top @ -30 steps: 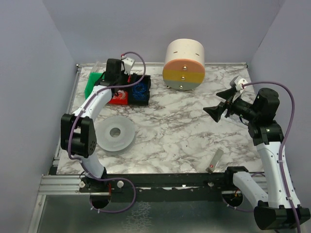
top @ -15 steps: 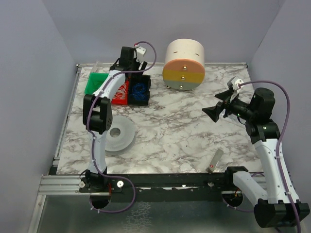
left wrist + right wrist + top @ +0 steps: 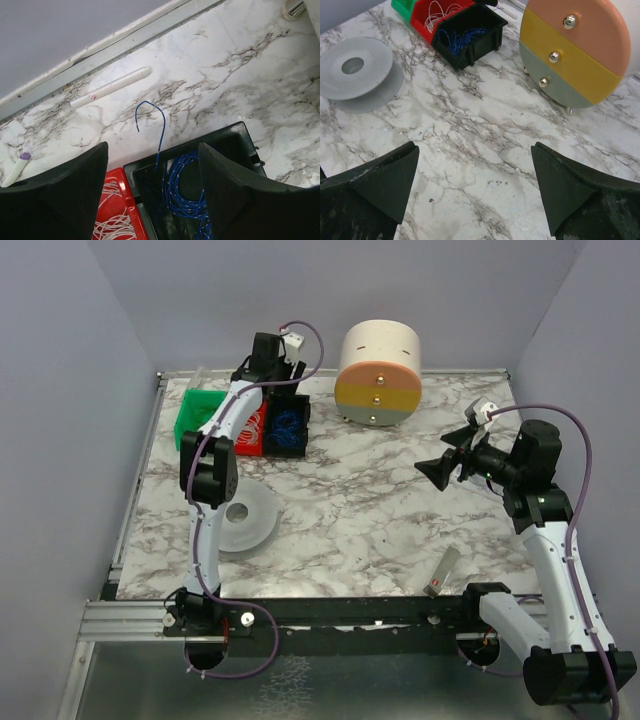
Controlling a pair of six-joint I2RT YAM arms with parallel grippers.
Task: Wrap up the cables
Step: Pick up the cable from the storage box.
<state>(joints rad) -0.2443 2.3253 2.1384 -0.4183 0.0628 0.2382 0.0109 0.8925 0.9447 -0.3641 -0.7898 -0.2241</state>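
Left wrist view: left pincer (image 3: 152,150) wide, empty, above the black bin (image 3: 235,137) of blue wire (image 3: 180,185) at frame bottom. Right wrist view adds the grey spool (image 3: 355,65), upper left; right pincer (image 3: 473,147) wide, empty. Thin dark cable: sticking out of the black bin.

Grey-veined white marble table (image 3: 400,520), black bin (image 3: 235,145), red bin (image 3: 116,176), blue wire (image 3: 175,185).
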